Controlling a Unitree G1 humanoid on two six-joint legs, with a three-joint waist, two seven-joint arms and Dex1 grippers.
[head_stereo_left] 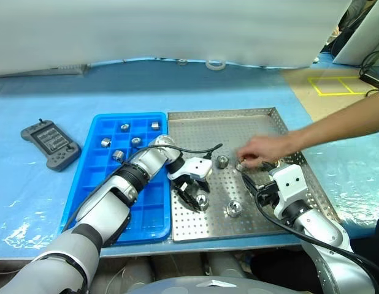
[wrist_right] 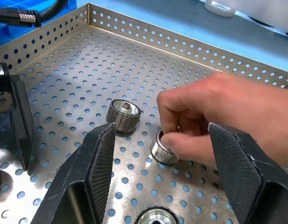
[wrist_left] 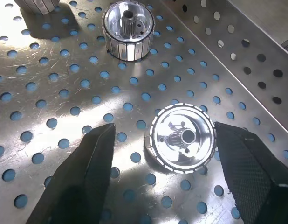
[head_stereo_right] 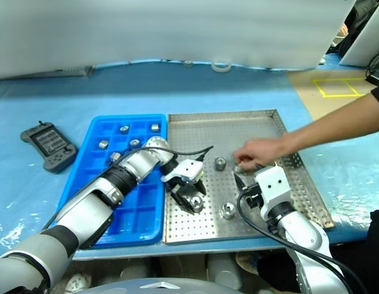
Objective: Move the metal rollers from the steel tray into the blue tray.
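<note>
Four rollers [head_stereo_left: 221, 162] stand on end on the steel tray [head_stereo_left: 263, 117], bores pointing straight up, short axes vertical. One [wrist_left: 182, 137] sits between the fingers of the left gripper [head_stereo_left: 192, 195], near the tray's front rim; the jaws stand apart on either side and neither finger touches it. A second [head_stereo_left: 233, 209] stands just to its right, also near the front. A third is the one further back, near the tray's middle. The fourth [wrist_right: 163, 148] is pinched in a person's hand [head_stereo_left: 260, 149], which reaches in from the right and holds it down on the perforated sheet.

The right gripper [wrist_right: 158, 186] hangs just in front of that hand, jaws wide apart and holding nothing, fingers [wrist_right: 95, 163] aimed across the tray towards the back rim.

Five more rollers [head_stereo_left: 124, 127] already lie on their sides in separate compartments at the back of the blue tray [head_stereo_left: 91, 177], which lies against the steel tray's left rim. The left arm crosses over the blue tray's front half.

A dark grey controller [head_stereo_left: 50, 144] lies well to the left on the blue-covered surface [head_stereo_left: 42, 202]. A roll of tape [head_stereo_left: 216, 64] rests at the far edge.
</note>
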